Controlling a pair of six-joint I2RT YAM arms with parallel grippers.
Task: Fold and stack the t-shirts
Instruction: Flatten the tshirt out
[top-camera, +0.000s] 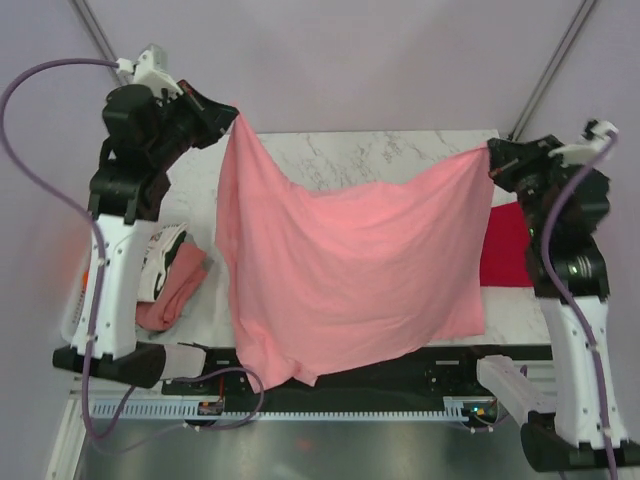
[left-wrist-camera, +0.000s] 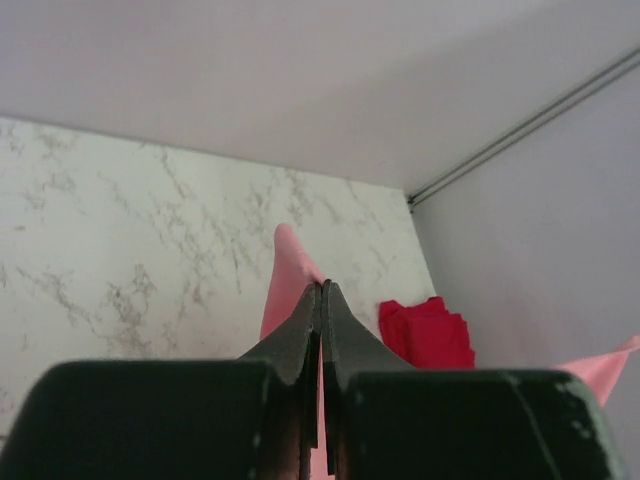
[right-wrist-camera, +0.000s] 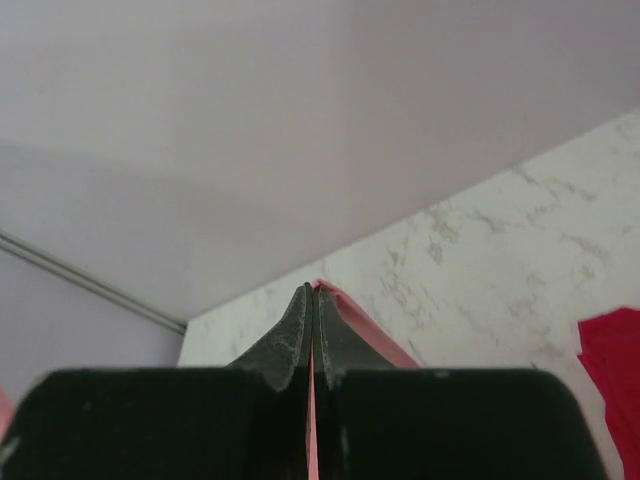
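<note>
The light pink t-shirt (top-camera: 350, 270) hangs spread in the air between both arms, its lower edge down near the table's front. My left gripper (top-camera: 234, 112) is shut on its upper left corner; pink cloth (left-wrist-camera: 290, 275) shows past the closed fingertips. My right gripper (top-camera: 490, 150) is shut on its upper right corner, with pink cloth (right-wrist-camera: 365, 320) pinched between the jaws. The crimson red t-shirt (top-camera: 505, 245) lies folded on the table at the right, partly hidden by the pink one; it also shows in the left wrist view (left-wrist-camera: 428, 333) and the right wrist view (right-wrist-camera: 612, 375).
A pink bundle of cloth (top-camera: 172, 290) and a black and white item (top-camera: 160, 258) lie at the table's left edge beside the left arm. The marble table (top-camera: 380, 155) shows behind the hanging shirt. A metal rail with cables (top-camera: 330, 408) runs along the front.
</note>
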